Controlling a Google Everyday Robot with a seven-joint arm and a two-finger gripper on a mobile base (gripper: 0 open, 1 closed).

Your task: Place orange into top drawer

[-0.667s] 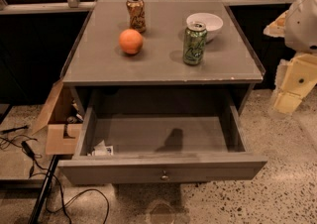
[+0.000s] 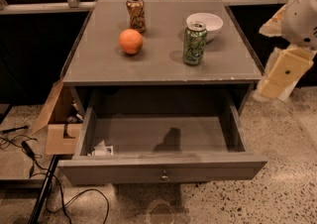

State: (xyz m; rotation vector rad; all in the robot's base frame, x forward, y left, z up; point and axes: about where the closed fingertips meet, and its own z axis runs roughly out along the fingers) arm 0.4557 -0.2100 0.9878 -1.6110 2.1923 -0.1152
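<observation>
The orange [image 2: 131,41] sits on the grey cabinet top [image 2: 99,64], left of centre, in front of an orange-brown drink can [image 2: 135,13]. The top drawer [image 2: 163,168] is pulled out wide open below, with a small round metal knob [image 2: 165,176] on its front panel. A small white packet [image 2: 101,149] lies in its front left corner. My gripper [image 2: 282,74], cream-coloured on a white arm, hangs at the right edge of the view. It is beside the cabinet's right side, well apart from the orange and holding nothing that I can see.
A green drink can [image 2: 194,43] stands right of centre on the top, in front of a white bowl [image 2: 205,22]. An open cardboard box [image 2: 59,124] and black cables [image 2: 29,168] lie on the speckled floor at the left. A railing runs behind the cabinet.
The arm and gripper at the right have shifted slightly left and up. The orange, cans, bowl and drawer have not moved.
</observation>
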